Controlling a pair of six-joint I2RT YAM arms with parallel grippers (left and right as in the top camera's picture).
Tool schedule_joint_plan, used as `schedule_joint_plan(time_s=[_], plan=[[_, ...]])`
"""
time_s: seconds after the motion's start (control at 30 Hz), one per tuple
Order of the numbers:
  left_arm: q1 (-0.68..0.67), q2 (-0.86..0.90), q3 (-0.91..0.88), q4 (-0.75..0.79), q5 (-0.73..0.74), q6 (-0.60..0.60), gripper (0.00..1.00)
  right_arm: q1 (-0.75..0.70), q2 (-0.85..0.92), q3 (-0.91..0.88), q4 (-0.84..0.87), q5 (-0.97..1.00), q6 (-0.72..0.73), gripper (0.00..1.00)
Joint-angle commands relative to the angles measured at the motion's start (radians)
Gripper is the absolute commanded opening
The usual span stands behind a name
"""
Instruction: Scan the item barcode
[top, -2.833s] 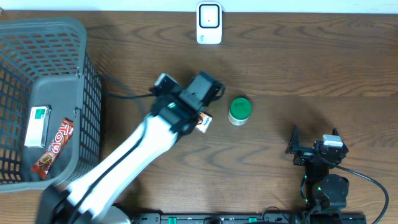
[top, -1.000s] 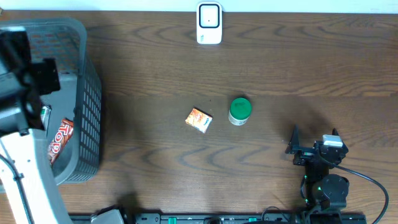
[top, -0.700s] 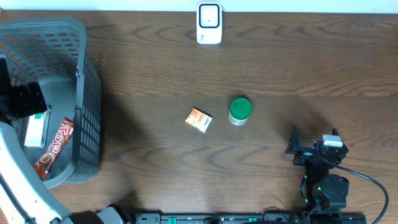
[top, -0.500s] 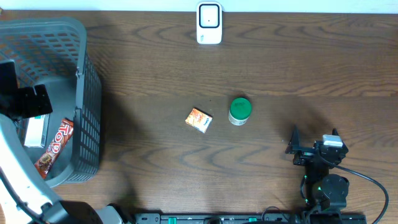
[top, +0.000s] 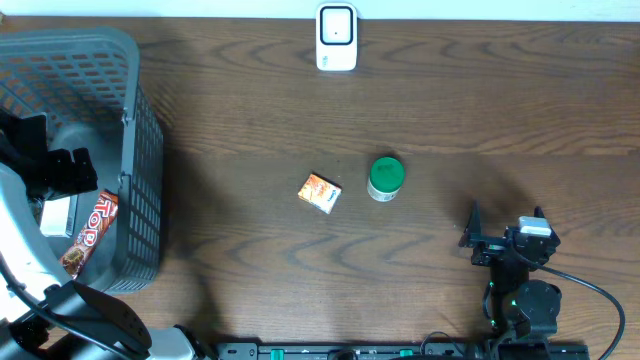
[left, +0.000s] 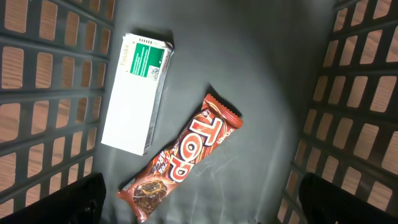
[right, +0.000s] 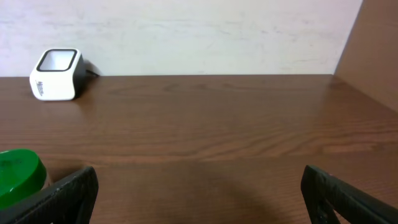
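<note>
Lying in the basket (left: 249, 93) directly below the left tool (left: 199, 202), the TOP bar (left: 180, 155) sits just beside a white box (left: 137, 93). That tool gapes wide, holding nothing. The right tool (right: 199, 199), equally wide and empty, has the scanner (right: 56, 73) far ahead and a green jar (right: 18, 174) by its left finger.

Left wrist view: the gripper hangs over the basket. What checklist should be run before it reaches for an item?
1. Left gripper open and empty: ok.
2. Left gripper above the floor of the grey basket: ok.
3. TOP chocolate bar lying flat with nothing on it: ok.
4. Gap between the bar and the white-and-green box: cannot tell; they lie very close.
5. Barcode showing on the bar's upper face: not ok; none is visible.
6. White scanner upright and uncovered: ok.
</note>
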Motion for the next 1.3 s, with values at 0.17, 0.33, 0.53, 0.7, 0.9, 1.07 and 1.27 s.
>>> schedule_joint_plan(time_s=[0.17, 0.33, 0.53, 0.7, 0.9, 1.07, 1.27], plan=[[0.003, -0.003, -0.020, -0.037, -0.020, 0.040, 0.98, -0.009, -0.002, -0.005, 0.000, 0.002, -0.011, 0.99], [0.003, -0.003, -0.114, 0.004, 0.013, 0.151, 0.98, -0.009, -0.002, -0.005, 0.000, 0.002, -0.011, 0.99], [0.003, -0.001, -0.234, 0.062, 0.058, 0.196, 0.98, -0.008, -0.002, -0.005, 0.000, 0.002, -0.011, 0.99], [0.003, 0.008, -0.271, 0.144, 0.061, 0.224, 0.98, -0.009, -0.002, -0.005, 0.000, 0.002, -0.011, 0.99], [0.007, 0.024, -0.276, 0.192, 0.084, 0.235, 0.98, -0.009, -0.002, -0.005, 0.000, 0.002, -0.011, 0.99], [0.024, 0.049, -0.276, 0.227, 0.011, 0.251, 0.98, -0.009, -0.002, -0.005, 0.000, 0.002, -0.011, 0.99], [0.037, 0.112, -0.276, 0.231, -0.101, 0.361, 0.98, -0.009, -0.002, -0.005, 0.000, 0.002, -0.011, 0.99]])
